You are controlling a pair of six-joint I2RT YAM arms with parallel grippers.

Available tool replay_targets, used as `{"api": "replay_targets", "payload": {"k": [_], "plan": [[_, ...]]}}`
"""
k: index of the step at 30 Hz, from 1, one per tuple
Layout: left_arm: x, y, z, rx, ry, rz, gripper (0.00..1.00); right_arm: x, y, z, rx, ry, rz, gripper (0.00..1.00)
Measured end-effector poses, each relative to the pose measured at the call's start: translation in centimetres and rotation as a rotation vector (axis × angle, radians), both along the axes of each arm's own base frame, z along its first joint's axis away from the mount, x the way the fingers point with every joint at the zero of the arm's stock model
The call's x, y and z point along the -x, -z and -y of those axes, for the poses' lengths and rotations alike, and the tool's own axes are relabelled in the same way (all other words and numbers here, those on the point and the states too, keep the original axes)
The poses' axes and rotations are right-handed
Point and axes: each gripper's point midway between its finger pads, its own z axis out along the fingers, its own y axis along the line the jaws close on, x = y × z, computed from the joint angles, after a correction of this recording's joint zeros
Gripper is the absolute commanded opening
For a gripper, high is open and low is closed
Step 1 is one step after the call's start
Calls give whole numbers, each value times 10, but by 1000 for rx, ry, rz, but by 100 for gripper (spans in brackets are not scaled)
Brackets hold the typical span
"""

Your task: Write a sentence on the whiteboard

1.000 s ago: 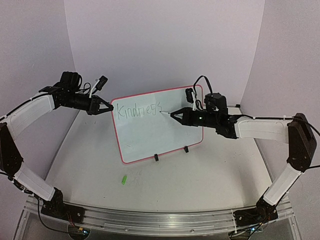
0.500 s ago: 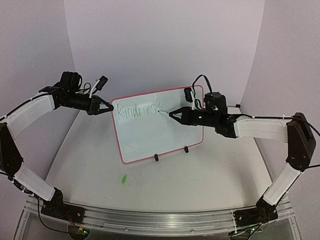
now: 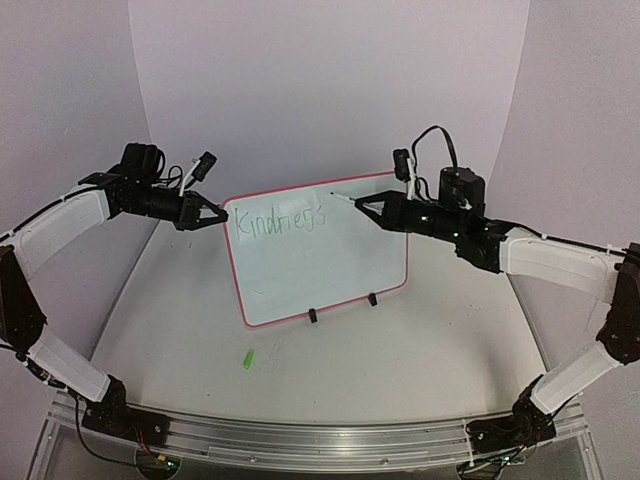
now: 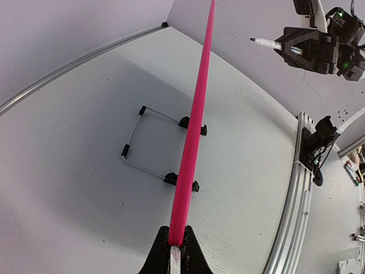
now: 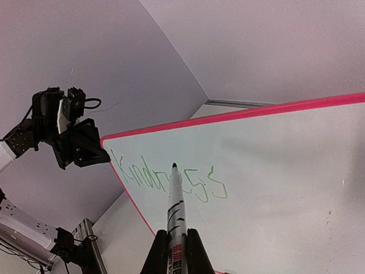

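The whiteboard point(image 3: 320, 270) stands upright on the table, white with a pink-red rim. The sentence point(image 3: 278, 220) is one green word near its top left, reading "Kindness" point(image 5: 165, 180). My left gripper point(image 3: 218, 214) is shut on the board's top left corner, and the left wrist view shows the rim point(image 4: 194, 114) edge-on running into the gripper point(image 4: 176, 248). My right gripper point(image 3: 372, 208) is shut on a white marker point(image 3: 345, 200) near the board's top edge. Seen from the left wrist, the marker point(image 4: 265, 41) hangs clear of the board. The right wrist view shows the gripper point(image 5: 176, 245) pointing the marker point(image 5: 175, 200) toward the word.
A small green cap point(image 3: 247, 359) lies on the table in front of the board. The wire stand point(image 4: 142, 142) reaches behind the board, with black clips point(image 3: 313, 315) at its bottom edge. An aluminium rail point(image 3: 300, 440) runs along the near edge. Walls close in behind and on both sides.
My right gripper has lifted the marker from the end of the word, up and to the right, off the board's face. The left gripper and the board have not moved.
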Motion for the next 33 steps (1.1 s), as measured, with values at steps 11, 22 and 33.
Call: {"api": "replay_targets", "payload": {"k": [11,22,33], "plan": [[0,0,1,0,2,0,0,-11,24,35,41,59,-53,0],[1,0,2,-2,5,1,0,-13,30,44,38,23,-64,0],[1,0,2,-3,5,2,0,-25,51,40,60,25,-100,0]]}}
